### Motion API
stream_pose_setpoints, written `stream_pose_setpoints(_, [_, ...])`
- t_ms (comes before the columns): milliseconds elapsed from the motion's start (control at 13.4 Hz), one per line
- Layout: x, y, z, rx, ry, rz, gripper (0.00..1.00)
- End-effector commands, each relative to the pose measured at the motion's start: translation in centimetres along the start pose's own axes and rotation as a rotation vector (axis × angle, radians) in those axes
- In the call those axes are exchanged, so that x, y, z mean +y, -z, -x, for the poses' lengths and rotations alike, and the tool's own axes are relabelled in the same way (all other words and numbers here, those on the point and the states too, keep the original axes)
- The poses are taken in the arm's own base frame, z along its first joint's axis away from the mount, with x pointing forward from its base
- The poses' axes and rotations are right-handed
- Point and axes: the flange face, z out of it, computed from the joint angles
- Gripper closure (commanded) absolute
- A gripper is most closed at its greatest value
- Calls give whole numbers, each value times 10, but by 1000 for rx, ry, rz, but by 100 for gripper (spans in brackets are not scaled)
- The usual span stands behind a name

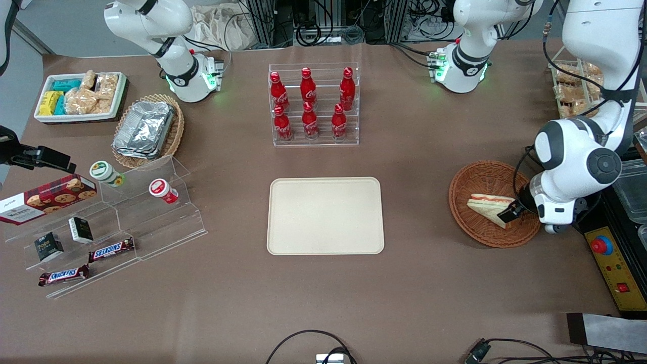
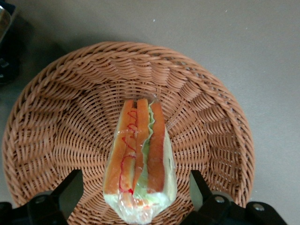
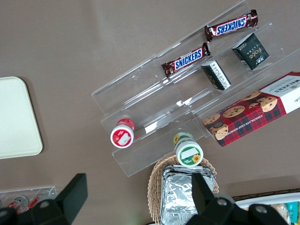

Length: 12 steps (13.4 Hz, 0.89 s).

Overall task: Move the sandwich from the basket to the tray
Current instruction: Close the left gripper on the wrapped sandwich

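Brown paper covers the big table, and lots of snacks sit on it. Toward the working arm's end is a round brown basket made of woven sticks. Inside it lies the sandwich, a small white wedge in clear wrap. From the wrist camera I can see its orange and pale layers lined up side by side.

The gripper is up above the basket, near the thick end of the sandwich. Its two black fingers are spread apart, one on each side of the sandwich. They are not squeezing it; I can see basket between each finger and the wrap.

In the middle of the table is the flat cream tray, well apart from the basket. Nothing lies on it.

Farther from the front camera than the tray stands a clear rack with six red bottles. Toward the parked arm's end I see a paler basket with shiny foil trays, a white tub of bagged snacks, and clear steps holding chocolate bars, a red cookie box and two little cups.
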Motion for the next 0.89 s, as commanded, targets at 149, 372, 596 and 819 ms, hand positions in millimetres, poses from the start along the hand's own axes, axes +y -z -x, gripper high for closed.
stream_pose_setpoints(149, [-1, -14, 5, 0, 17, 10, 3])
stream_pose_setpoints(372, [0, -21, 9, -39, 2, -19, 76])
stream_pose_setpoints(596, [8, 3, -2, -65, 0, -39, 100])
stream_pose_setpoints(819, [20, 48, -14, -99, -40, -72, 100])
